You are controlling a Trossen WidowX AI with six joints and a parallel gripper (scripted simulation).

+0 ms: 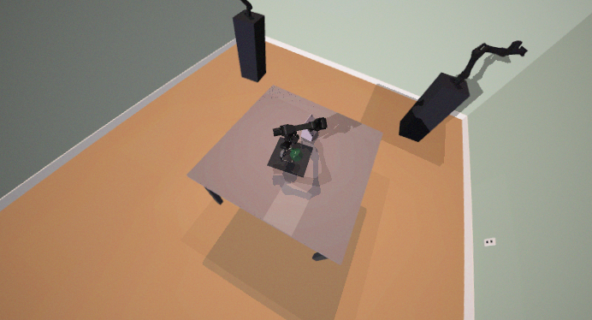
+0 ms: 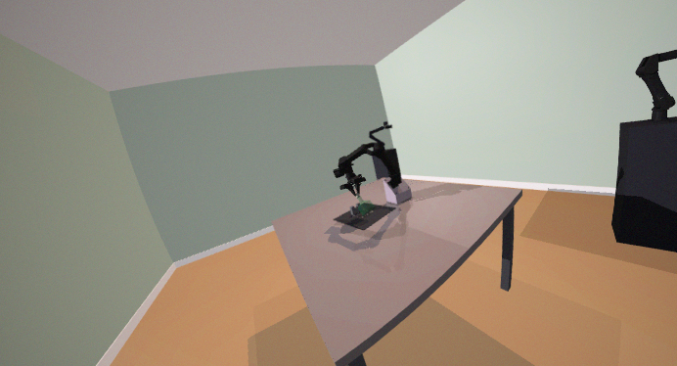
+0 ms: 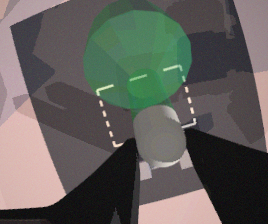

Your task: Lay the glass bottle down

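Pale green walls (image 1: 411,29) (image 2: 235,141) and an orange floor (image 1: 128,251) (image 2: 196,317) are surrounding the mauve table (image 1: 231,166) (image 2: 342,288), on which a dark square mat (image 1: 274,162) (image 2: 344,219) (image 3: 245,110) is lying. Above this mat, my gripper (image 1: 285,157) (image 2: 357,195) (image 3: 161,140) is pointing downward, its two jaws closing firmly on the neck end of the green glass bottle (image 1: 296,154) (image 2: 365,207) (image 3: 137,52). The bottle is leaning over the mat, neither upright nor flat, with its neck rising toward my jaws and its body low; whether its base is touching the mat, I cannot tell. The grey U-shaped rest (image 1: 282,153) (image 2: 354,211) (image 3: 186,159) is standing on the mat, partly hidden behind the bottle's grey end in the wrist view. The dashed outline (image 3: 105,117) is showing on the mat, partly through the green glass.

I judge that I am carrying out the laying-down step. The next move is calling for a slow tilt and descent, aligning neck with rest and body with outline; releasing at this slant would be risking a fall.
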